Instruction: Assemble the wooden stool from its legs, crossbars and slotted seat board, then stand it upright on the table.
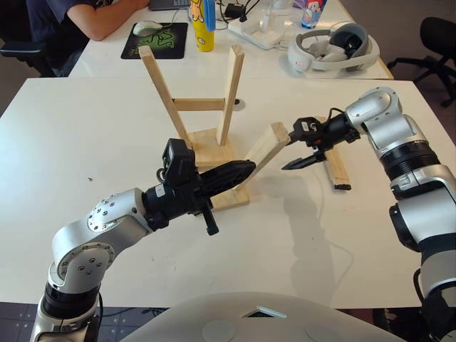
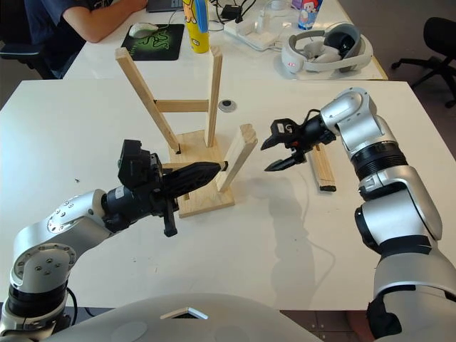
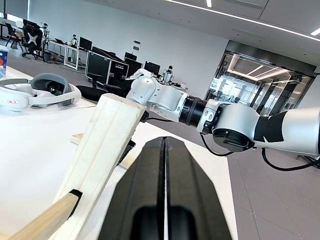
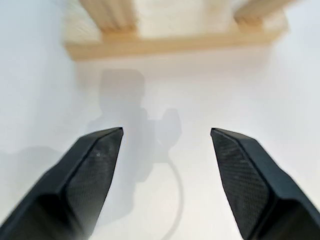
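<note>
The right gripper [image 1: 290, 149], fingers spread wide, hovers just beside the top of the tilted leg [image 1: 265, 148], which slants up toward it from the seat board [image 1: 203, 140] on the tabletop [image 1: 85, 128], while the left gripper [image 1: 246, 169], fingers pressed together, is held in the air near the leg.

Brightness: bright and even across the white table [image 1: 85, 128]
Source: overhead; strip lights [image 3: 235, 17] line the ceiling [image 3: 150, 12] in the left wrist view, and a glazed entrance [image 3: 250, 85] behind glows bright
Shadows: soft-edged, pale grey, lying on the table close under the stool [image 1: 203, 105] and toward the robot's side
Glare: the table washes out almost to white in the right wrist view; mild sheen on the white headset [image 1: 303, 60]
</note>
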You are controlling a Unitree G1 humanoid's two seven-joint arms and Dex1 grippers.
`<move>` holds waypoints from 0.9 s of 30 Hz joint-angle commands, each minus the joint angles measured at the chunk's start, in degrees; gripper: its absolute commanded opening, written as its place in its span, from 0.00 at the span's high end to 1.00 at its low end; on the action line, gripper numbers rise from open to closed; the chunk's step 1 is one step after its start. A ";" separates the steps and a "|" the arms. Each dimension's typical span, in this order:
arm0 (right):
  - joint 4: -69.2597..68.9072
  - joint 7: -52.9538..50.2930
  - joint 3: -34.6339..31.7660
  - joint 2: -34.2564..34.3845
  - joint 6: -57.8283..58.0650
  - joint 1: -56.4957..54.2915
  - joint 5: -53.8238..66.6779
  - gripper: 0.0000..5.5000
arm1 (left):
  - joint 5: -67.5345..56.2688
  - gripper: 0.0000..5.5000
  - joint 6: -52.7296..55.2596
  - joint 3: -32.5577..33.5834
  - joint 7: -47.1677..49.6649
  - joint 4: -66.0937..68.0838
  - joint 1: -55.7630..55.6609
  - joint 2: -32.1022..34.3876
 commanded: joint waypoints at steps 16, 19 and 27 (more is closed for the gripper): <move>-6.31 -52.65 -30.61 9.37 32.72 17.74 9.84 0.41 | 0.36 1.00 -0.61 0.71 2.10 -1.30 -2.29 1.19; -12.30 -53.78 -33.27 9.48 35.66 19.27 11.42 0.41 | 0.14 1.00 -0.49 0.83 1.68 -0.77 -2.85 1.41; -20.26 -47.93 -31.65 8.89 42.06 21.90 11.54 0.41 | 0.93 1.00 -0.95 0.48 2.00 -1.10 -2.26 0.99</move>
